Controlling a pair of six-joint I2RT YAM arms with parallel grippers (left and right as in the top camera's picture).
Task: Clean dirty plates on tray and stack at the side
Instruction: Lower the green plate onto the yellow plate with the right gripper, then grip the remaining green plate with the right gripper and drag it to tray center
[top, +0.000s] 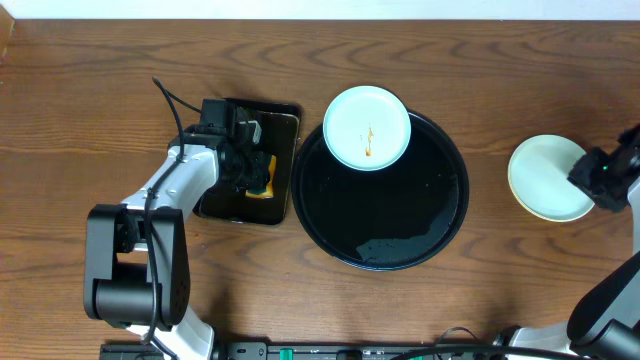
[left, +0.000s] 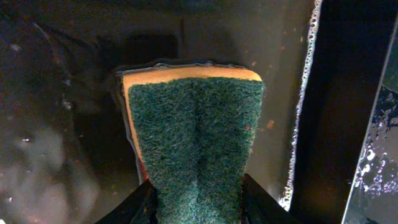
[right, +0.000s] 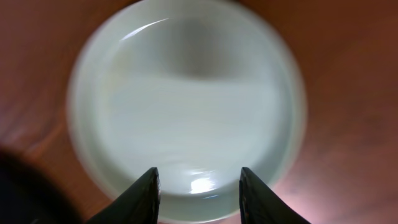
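Sponge nearest the left wrist camera: green scouring face toward the lens, yellow foam at its far edge. It lies between the fingers of the left end effector. Both fingers touch its sides; pressing or slack, cannot tell. Under it is the rectangular tray, wet, with bubbles along one rim.

Right end effector: fingers apart, nothing between them, poised over the side plate. That plate rests on the bare desk, well right of the round tray and clear of it. View blurred; single plate or a stack, cannot tell.

Farther out: round tray glossy and wet. The smeared plate sits at its far rim with an orange-brown streak at its centre.

Judgement: change-over between plates, one set aside and one to clean.
- Lift the right arm straight up so the side plate does not skid.
- Take the smeared plate by its rim, fingers off the streak.
- Hold it level and braced.
- Grip the sponge firmly, then draw the green face across the streak.
- Set the cleaned plate down centred on the side plate.
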